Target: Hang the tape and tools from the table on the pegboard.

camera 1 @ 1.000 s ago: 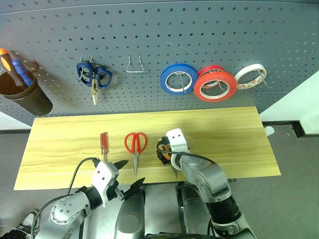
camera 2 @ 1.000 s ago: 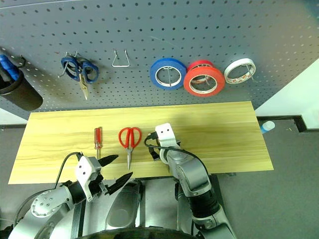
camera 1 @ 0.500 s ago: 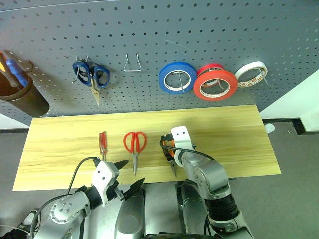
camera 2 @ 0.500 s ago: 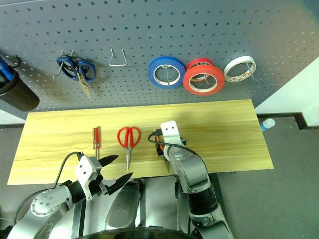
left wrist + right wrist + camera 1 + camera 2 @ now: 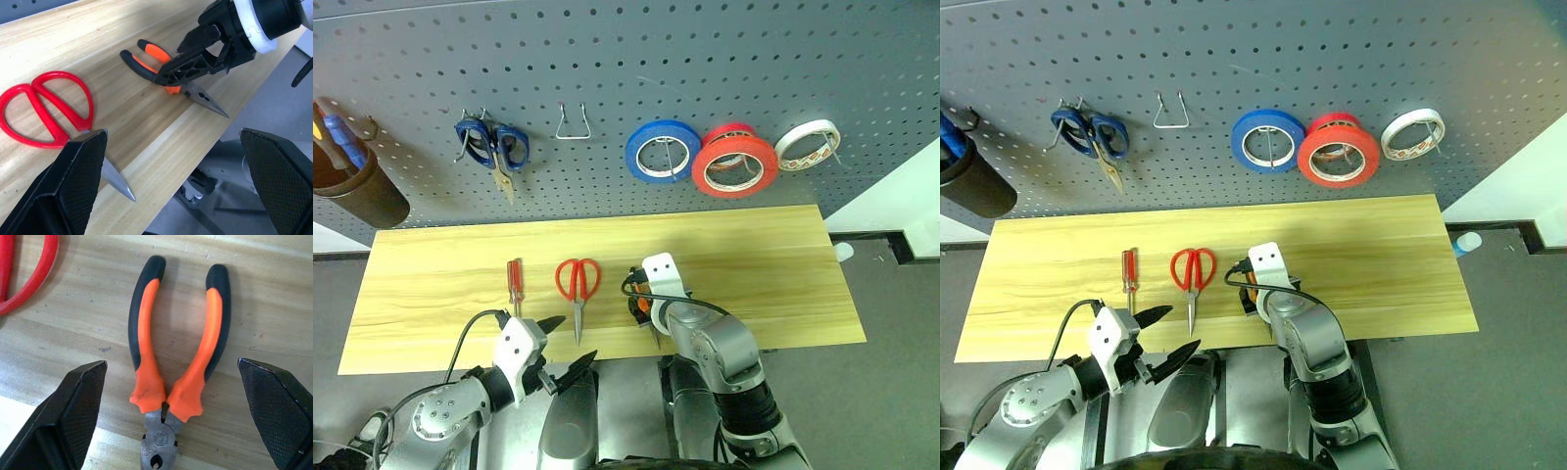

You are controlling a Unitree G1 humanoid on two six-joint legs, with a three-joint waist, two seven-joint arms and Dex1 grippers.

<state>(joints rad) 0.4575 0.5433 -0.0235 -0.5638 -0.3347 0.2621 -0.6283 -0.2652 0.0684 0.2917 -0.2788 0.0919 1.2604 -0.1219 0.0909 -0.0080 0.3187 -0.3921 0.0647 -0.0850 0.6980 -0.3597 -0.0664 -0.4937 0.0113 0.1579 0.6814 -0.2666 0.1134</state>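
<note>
Pliers (image 5: 171, 377) nose cut off; red scissors (image 5: 27, 274) mostly cropped

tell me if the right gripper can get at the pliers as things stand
Probably yes. The right gripper hangs just above the pliers with its fingers open to either side of the orange-and-black handles. The pliers lie flat on the table, and the red scissors lie clear of them.

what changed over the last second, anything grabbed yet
Nothing grabbed yet, but the right end effector shifted and turned slightly. The right end effector hovers open over the pliers, which lie on the table as before. The left end effector stays open at the near edge. The red scissors, screwdriver and hung red tape are unchanged.
</note>
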